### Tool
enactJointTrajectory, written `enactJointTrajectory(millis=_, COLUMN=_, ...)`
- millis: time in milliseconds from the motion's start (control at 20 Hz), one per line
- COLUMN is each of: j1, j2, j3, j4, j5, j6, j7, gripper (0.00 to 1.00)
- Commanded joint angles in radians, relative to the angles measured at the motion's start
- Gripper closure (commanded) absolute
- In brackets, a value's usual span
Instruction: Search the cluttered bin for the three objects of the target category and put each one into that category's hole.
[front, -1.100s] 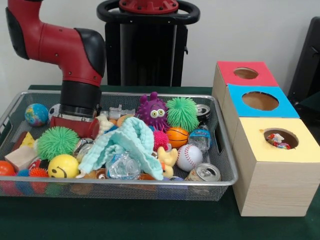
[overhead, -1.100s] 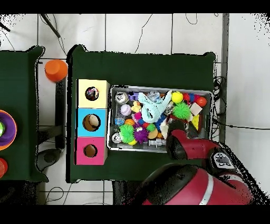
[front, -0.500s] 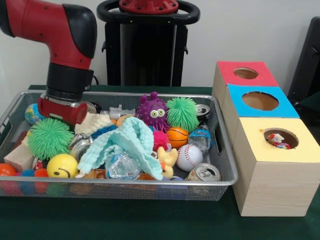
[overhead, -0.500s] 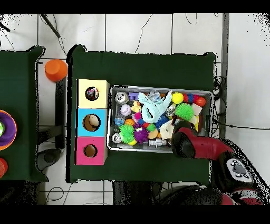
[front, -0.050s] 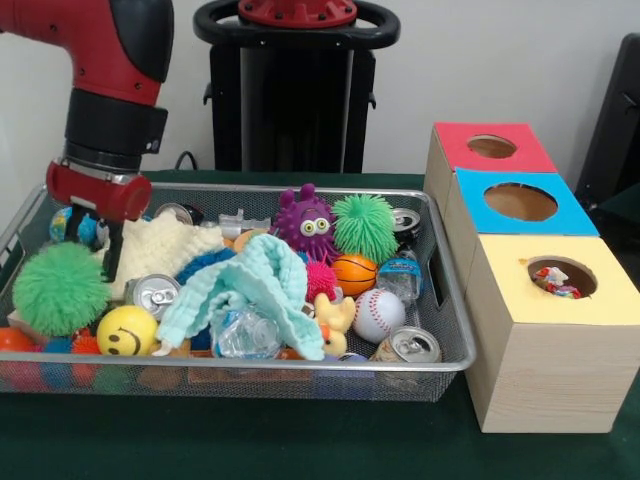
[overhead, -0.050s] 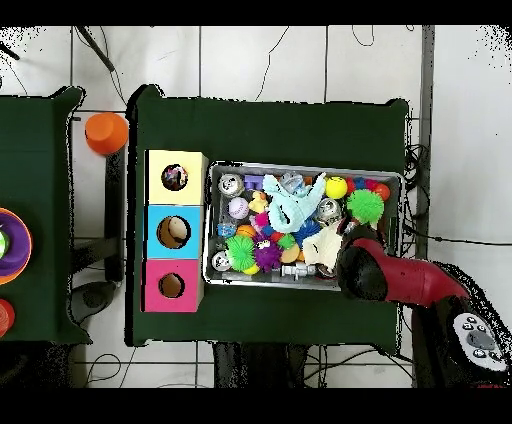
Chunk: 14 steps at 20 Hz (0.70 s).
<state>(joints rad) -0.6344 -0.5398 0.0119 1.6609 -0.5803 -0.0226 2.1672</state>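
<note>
One soda can (front, -0.050s: 155, 294) lies beside the tool (front, -0.050s: 107, 255).

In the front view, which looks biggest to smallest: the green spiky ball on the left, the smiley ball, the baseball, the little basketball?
1. Green spiky ball
2. Smiley ball and baseball, alike
3. Little basketball, partly hidden and farther back, so unsure

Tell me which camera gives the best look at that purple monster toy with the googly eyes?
The front view: the purple monster toy faces that camera, showing its eyes, spikes and grin. The overhead view shows only a small purple blob beside a green spiky ball.
</note>
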Motion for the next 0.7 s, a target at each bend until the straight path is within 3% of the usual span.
enactJointTrajectory(millis=50, j1=0.001, j2=-0.02, j3=0.115, j4=0.047, j5=0.013, j6=0.06, j7=0.045, gripper=0.0)
enactJointTrajectory(millis=150, j1=0.016, j2=-0.007, j3=0.093, j4=0.039, j5=0.02, j6=0.043, j7=0.065, gripper=0.0)
enactJointTrajectory(millis=350, j1=0.141, j2=0.093, j3=-0.068, j4=-0.025, j5=0.128, j6=-0.003, j7=0.189, gripper=0.0)
enactJointTrajectory(millis=450, j1=0.198, j2=0.158, j3=-0.128, j4=-0.064, j5=0.199, j6=-0.008, j7=0.233, gripper=0.0)
enactJointTrajectory(millis=600, j1=0.285, j2=0.257, j3=-0.206, j4=-0.098, j5=0.389, j6=-0.113, j7=0.331, gripper=0.0)
enactJointTrajectory(millis=700, j1=0.296, j2=0.29, j3=-0.203, j4=-0.103, j5=0.458, j6=-0.143, j7=0.333, gripper=0.0)
